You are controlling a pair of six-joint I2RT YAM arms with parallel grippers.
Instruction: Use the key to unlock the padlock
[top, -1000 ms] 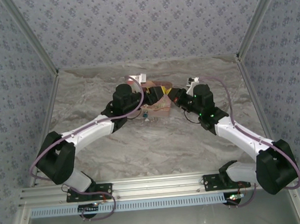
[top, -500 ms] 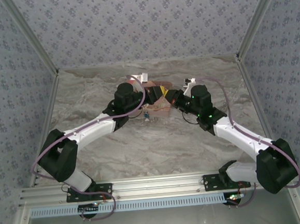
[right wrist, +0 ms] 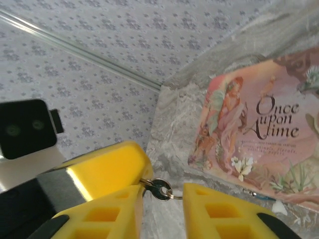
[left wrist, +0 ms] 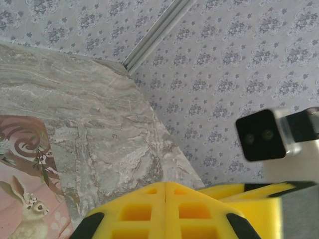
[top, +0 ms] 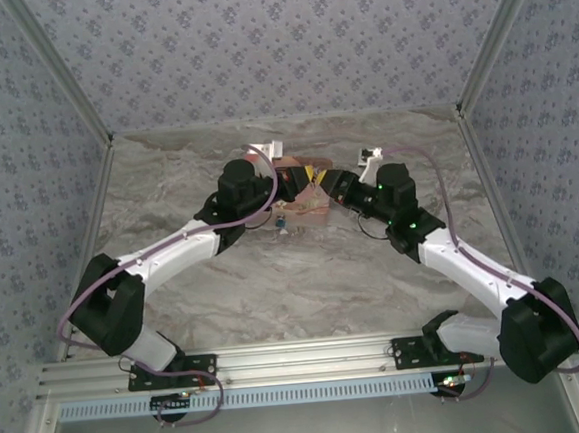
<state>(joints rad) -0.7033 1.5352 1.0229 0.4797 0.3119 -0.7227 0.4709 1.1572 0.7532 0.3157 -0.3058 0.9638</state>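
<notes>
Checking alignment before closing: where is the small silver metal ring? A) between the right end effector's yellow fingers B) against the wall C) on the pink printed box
A: the small silver metal ring sits in the gap between the right end effector's parted fingers.

The key (right wrist: 160, 189) is a small silvery piece with a round, holed head and a thin ring hooked through it. Its head pokes out from the closed yellow fingers of the left claw (left wrist: 165, 188) and sits in the gap between the parted fingers of the right claw (right wrist: 162, 197). The padlock (top: 283, 220), tiny and dark with a bluish glint, lies on the marbled surface (top: 304, 275) just beside the near edge of the pink box (right wrist: 259, 129).
</notes>
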